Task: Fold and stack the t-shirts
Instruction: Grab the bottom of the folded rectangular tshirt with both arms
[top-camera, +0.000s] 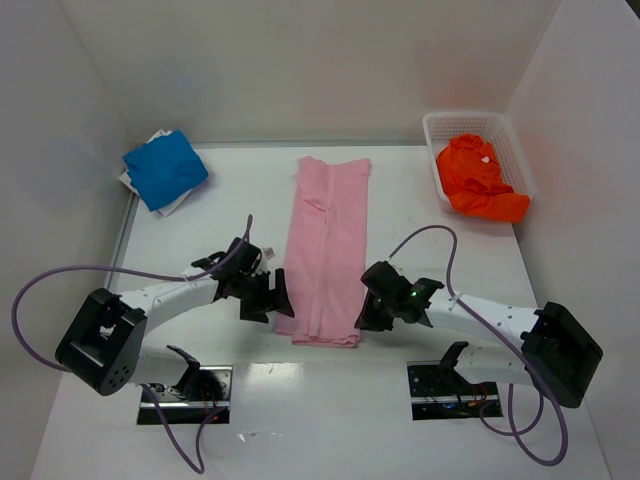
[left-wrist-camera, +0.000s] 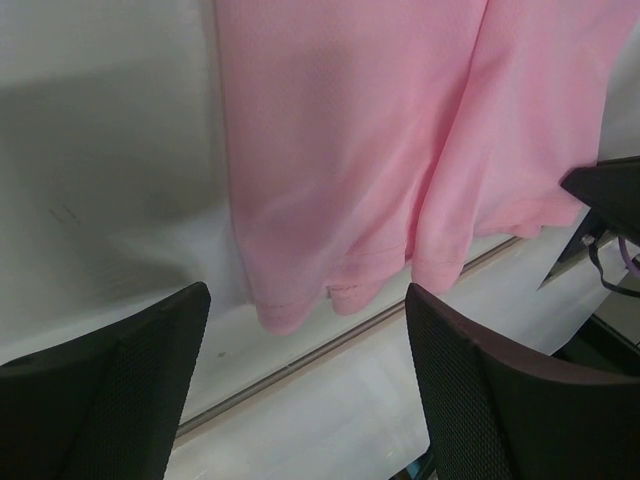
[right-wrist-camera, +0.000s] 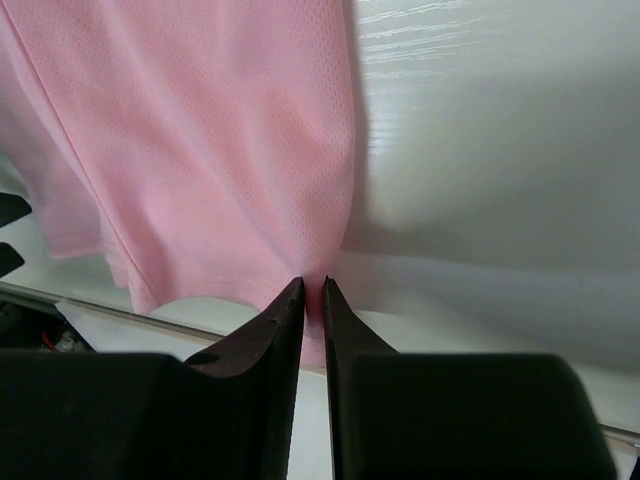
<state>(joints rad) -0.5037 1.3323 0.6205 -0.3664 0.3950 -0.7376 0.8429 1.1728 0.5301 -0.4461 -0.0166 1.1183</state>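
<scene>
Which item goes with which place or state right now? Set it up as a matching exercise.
Things:
1. pink t-shirt
2. blue t-shirt
3. orange t-shirt
4. left gripper

Places or states:
A. inside the white basket, far right
B. open, at the pink hem's near left corner
C. far left, folded into a small square
D. in the middle, folded into a long strip

Pairs: 1-D, 2-C, 3-A, 4-B
</scene>
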